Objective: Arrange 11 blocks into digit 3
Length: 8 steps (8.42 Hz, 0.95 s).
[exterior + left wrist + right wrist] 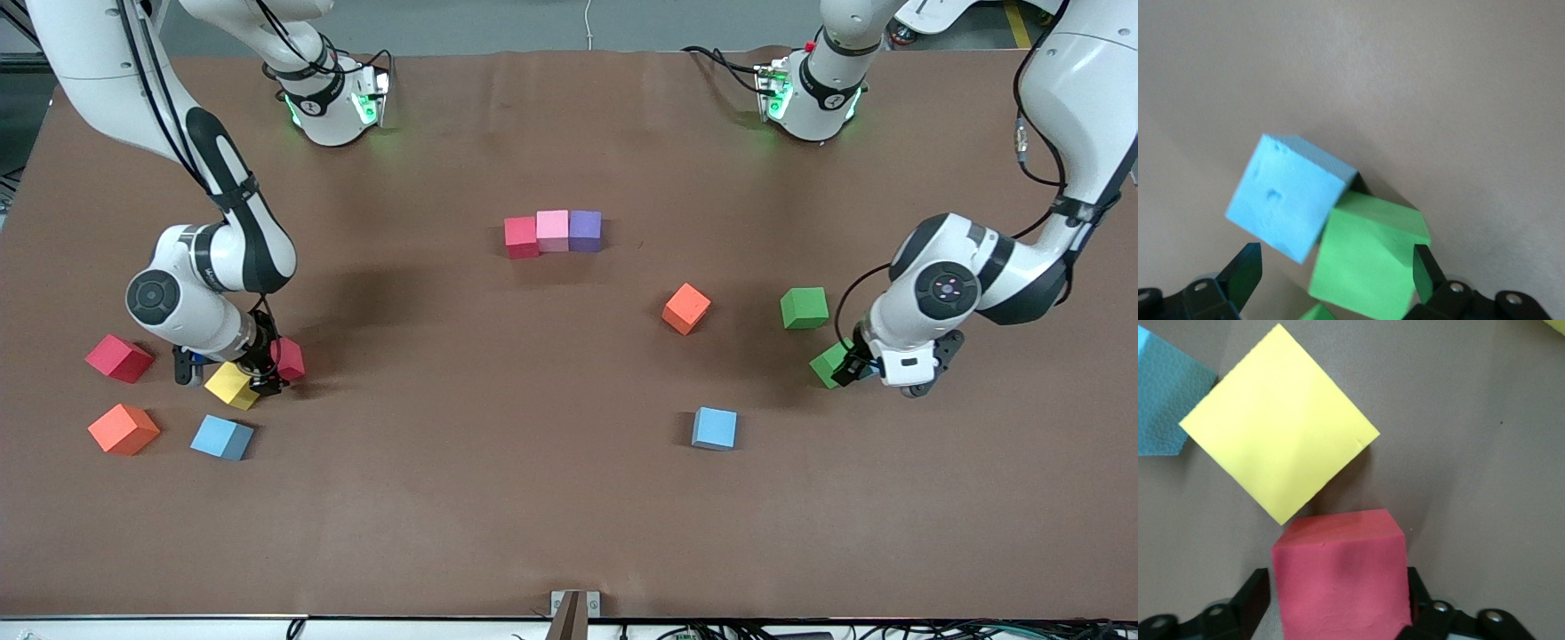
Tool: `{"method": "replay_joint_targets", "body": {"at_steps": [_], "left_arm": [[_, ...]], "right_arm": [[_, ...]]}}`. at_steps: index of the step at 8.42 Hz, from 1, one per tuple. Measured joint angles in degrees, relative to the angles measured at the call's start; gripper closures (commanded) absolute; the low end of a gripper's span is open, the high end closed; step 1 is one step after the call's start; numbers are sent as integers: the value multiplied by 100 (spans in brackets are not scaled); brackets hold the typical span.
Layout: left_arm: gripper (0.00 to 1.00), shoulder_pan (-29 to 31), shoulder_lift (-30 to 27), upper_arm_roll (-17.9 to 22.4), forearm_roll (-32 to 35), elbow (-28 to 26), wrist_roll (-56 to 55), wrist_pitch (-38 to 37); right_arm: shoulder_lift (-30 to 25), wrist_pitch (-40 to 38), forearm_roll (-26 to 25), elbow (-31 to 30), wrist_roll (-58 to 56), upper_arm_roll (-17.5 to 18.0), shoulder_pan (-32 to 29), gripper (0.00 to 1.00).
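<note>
A red point(521, 237), a pink point(552, 230) and a purple block point(585, 230) touch in a row mid-table, likely the digit's first bar. Near the right arm's end, the right gripper point(1338, 603) straddles a red cube point(1341, 577), jaws not visibly clamped. The left gripper point(1337, 270) stands spread around a green cube point(1368, 260), which touches a light blue one point(1288, 197).

row of three touching cubes, red point(521, 236), pink point(552, 229), purple point(585, 230), set mid-table, well apart from both pincers | red cube point(1341, 577) flanked by right gripper point(1338, 603) fingers, yellow cube point(1278, 420) just beside | green cube point(1368, 260) flanked by left gripper point(1338, 280) fingers, light blue cube point(1288, 197) touching it
</note>
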Motion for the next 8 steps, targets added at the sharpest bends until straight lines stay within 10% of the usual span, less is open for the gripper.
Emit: {"method": "replay_joint_targets", "body": {"at_steps": [4, 8], "left_arm": [[0, 361, 16, -1, 255, 54, 1332, 374], [0, 725, 393, 8, 751, -274, 1363, 840]], "right_arm": [[-6, -571, -25, 295, -21, 56, 142, 97], [-185, -1309, -124, 795, -393, 147, 1807, 99]]}}
